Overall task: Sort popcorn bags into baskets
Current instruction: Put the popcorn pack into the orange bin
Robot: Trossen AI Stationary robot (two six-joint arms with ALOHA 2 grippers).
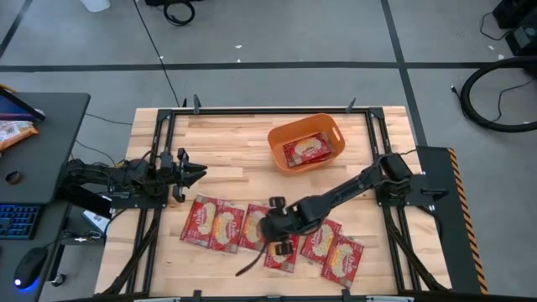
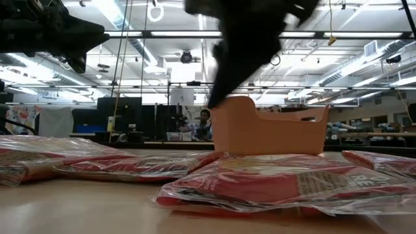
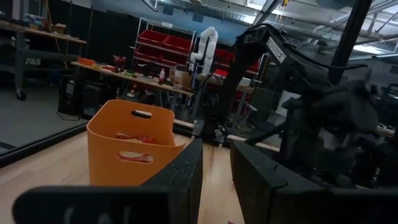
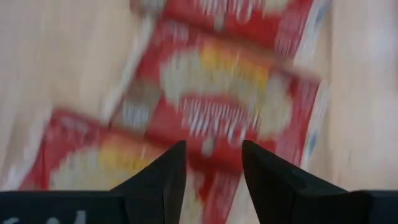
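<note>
Several flat red popcorn bags (image 1: 225,226) with yellow-cream pictures lie in a partly overlapping row along the table's near edge, and they fill the foreground of the low view (image 2: 273,185). More bags lie inside the orange tub (image 1: 277,138), which stands right of centre toward the far edge (image 2: 266,127) (image 3: 130,137). My right gripper (image 1: 270,225) (image 4: 214,146) hangs open above the middle of the row and points down at a bag (image 4: 230,93). My left gripper (image 1: 201,174) (image 3: 216,149) waits at the table's left, level, its fingers a narrow gap apart.
Bare wood (image 1: 235,159) lies between the tub and the row of bags. Black frame rails (image 1: 164,134) run along the table's sides. A desk with a keyboard (image 1: 17,220) stands left of the table. A person (image 2: 205,123) sits far behind in the room.
</note>
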